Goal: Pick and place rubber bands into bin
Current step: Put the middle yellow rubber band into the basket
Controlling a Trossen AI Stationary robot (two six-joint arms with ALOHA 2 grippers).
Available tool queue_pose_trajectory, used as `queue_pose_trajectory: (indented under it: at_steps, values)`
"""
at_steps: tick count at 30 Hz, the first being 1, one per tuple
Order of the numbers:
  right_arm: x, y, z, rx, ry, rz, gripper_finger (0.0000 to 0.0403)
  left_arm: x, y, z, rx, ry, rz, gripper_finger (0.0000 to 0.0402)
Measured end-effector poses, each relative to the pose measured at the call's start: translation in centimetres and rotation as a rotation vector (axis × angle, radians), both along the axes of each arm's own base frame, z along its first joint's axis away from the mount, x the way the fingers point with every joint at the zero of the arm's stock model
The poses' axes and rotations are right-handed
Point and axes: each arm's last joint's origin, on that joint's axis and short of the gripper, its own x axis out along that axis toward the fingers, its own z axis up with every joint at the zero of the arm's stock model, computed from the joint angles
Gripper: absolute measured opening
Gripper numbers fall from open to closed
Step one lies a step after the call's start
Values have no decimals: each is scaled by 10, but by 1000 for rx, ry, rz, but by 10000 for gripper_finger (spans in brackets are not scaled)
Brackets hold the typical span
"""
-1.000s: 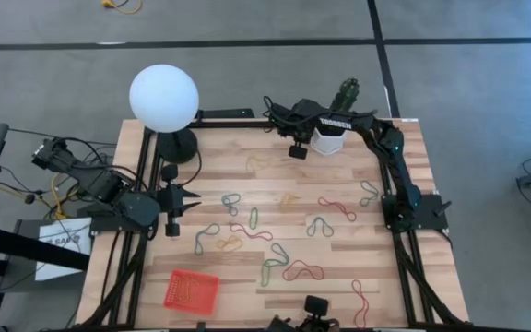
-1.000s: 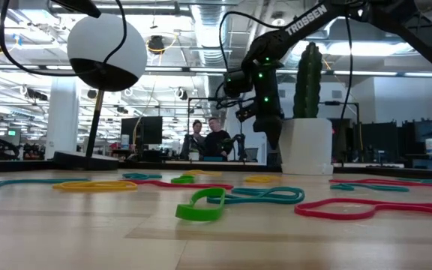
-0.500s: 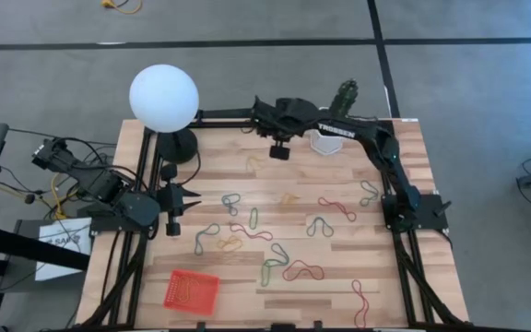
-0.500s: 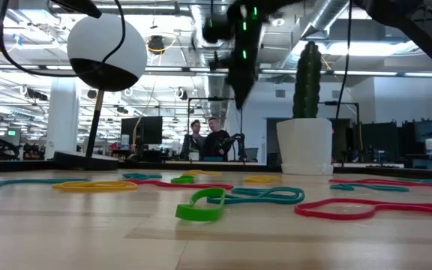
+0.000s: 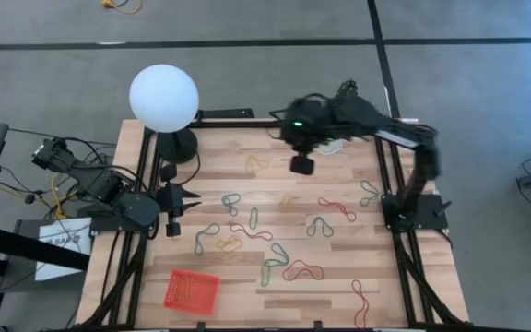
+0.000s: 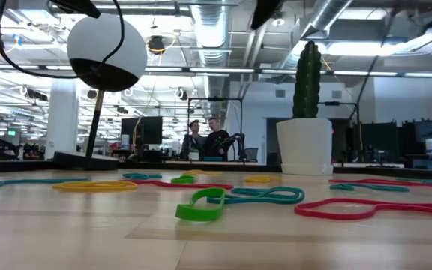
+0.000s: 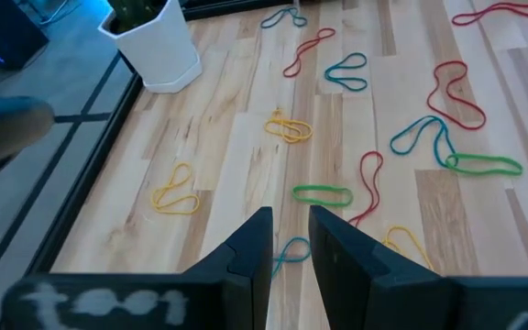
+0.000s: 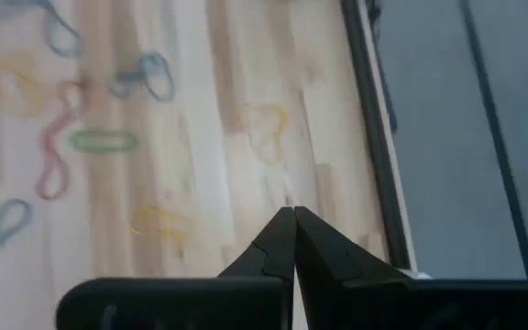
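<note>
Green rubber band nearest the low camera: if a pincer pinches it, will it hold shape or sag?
Thin green rubber band lies curled, one end folded up off the table: probably floppy, sagging once lifted. Looks light, so a push would likely slide it, maybe into the teal band beside it.

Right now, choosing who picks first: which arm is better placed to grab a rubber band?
Probably left: the left gripper is open near the teal rubber band, on the orange bin's side; the right gripper is shut.

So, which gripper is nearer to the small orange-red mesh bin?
Left. The left gripper sits at the table's left edge, on the same side as the orange-red mesh bin; the right gripper hovers across the table near the far edge.
</note>
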Motion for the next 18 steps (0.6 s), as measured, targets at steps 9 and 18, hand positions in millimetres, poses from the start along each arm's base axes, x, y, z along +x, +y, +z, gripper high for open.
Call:
queue_pose_trajectory:
  at_steps: [9, 18]
  values:
    - [-67, 10, -62, 18, -388, 49, 0, 0, 1, 0, 16, -14, 32, 66]
    - [-99, 36, -190, 272, -310, 54, 0, 0, 2, 1, -2, -31, 68, 66]
